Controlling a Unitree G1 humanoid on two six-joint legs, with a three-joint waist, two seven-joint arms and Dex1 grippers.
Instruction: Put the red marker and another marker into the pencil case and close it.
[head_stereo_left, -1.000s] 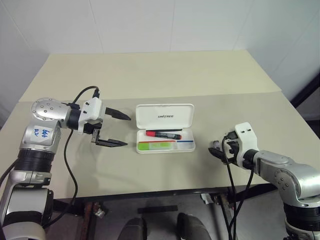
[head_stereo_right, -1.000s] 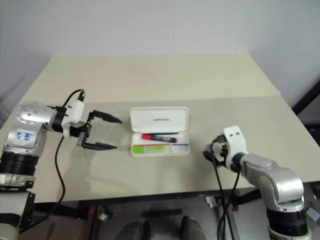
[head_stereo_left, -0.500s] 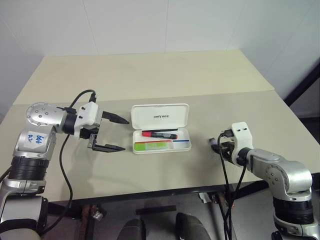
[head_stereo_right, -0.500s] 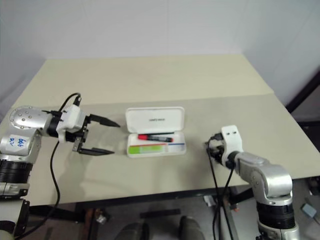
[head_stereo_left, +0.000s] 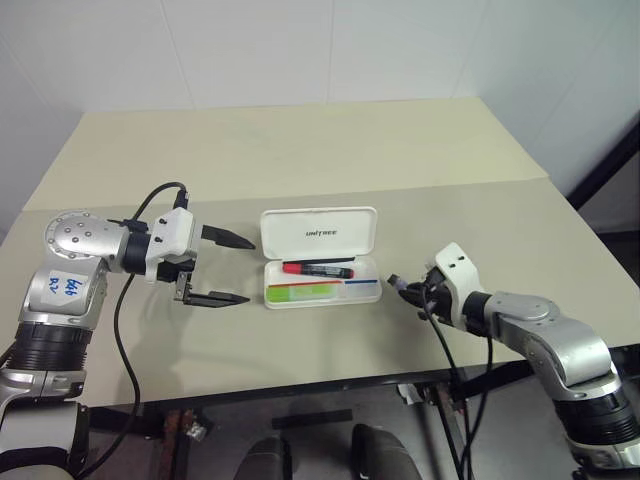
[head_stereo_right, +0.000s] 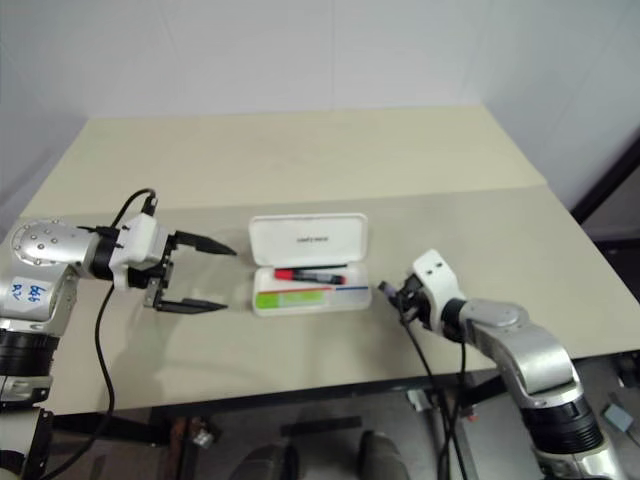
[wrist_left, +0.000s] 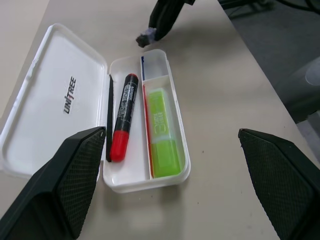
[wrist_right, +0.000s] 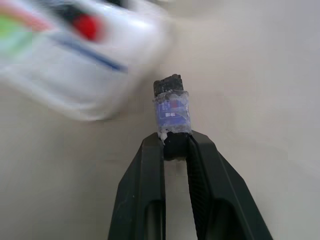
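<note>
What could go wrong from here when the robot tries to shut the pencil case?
The red marker and the green marker already lie inside the pencil case, lid open flat on the table. The left gripper is open beside it; a push on the lid might slide the light case instead of closing it. The right gripper, shut on a small black object with a purple label, sits close to the case end and could knock it askew.

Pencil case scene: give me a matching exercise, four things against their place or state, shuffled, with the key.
Things:
1. red marker
2. green marker
3. case
4. left gripper

States:
A. lid open, lying flat on the table
B. jaws wide, left of the case, empty
C. in the case, compartment nearer the lid
D. in the case, compartment farther from the lid

Pairs: 1-C, 2-D, 3-A, 4-B
</note>
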